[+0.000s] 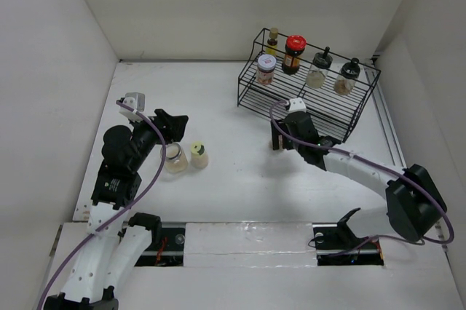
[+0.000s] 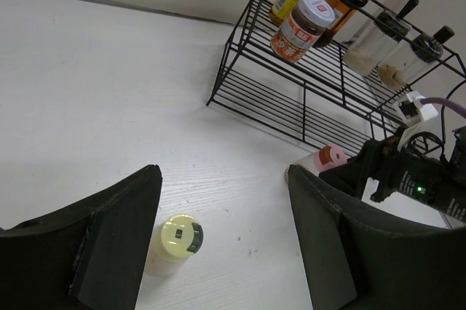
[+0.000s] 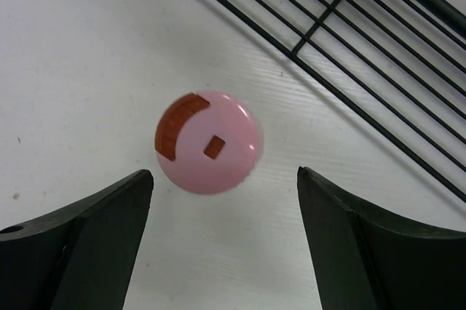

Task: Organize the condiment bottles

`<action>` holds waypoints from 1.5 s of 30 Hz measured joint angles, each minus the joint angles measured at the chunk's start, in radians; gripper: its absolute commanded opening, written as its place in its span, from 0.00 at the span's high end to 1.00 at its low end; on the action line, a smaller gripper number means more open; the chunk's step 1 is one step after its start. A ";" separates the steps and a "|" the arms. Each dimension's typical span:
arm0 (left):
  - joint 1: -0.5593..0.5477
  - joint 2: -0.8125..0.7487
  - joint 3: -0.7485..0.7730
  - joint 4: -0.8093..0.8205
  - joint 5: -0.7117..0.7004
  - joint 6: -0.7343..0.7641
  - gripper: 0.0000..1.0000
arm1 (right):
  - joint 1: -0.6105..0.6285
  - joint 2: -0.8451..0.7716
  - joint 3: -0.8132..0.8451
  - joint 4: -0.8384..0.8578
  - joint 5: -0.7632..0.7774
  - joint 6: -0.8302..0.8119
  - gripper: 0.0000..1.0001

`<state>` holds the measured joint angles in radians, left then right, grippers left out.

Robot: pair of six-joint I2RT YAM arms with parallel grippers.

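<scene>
Right claw (image 3: 224, 177): open, jaws flanking the pink-capped bottle (image 3: 207, 142) at frame centre, not touching.
Left claw (image 2: 224, 172): open, empty; yellow-capped bottle (image 2: 178, 241) lower left.
Wire rack (image 1: 255, 95): upper right, holding five bottles (image 1: 293, 52).

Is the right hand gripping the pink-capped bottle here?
No, the right hand is open, with bare table showing between each finger and the pink-capped bottle.
</scene>
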<state>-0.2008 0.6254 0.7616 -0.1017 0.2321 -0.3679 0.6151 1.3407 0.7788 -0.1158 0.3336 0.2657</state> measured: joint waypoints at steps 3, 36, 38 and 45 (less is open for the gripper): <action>0.000 0.000 0.000 0.000 0.000 0.000 0.34 | 0.006 0.055 0.029 0.038 0.001 -0.002 0.20; 0.000 -0.007 0.000 0.000 0.010 0.000 0.34 | -0.167 0.056 0.556 0.099 0.006 -0.138 0.64; 0.000 -0.008 0.000 0.000 0.010 0.000 0.34 | -0.187 0.103 0.559 0.093 -0.003 -0.145 0.64; 0.000 -0.008 0.000 0.000 0.010 0.000 0.34 | -0.225 0.228 0.584 0.060 -0.042 -0.158 0.64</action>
<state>-0.2008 0.6178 0.7616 -0.1017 0.2424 -0.3679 0.3897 1.5684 1.3624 -0.0559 0.2920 0.1081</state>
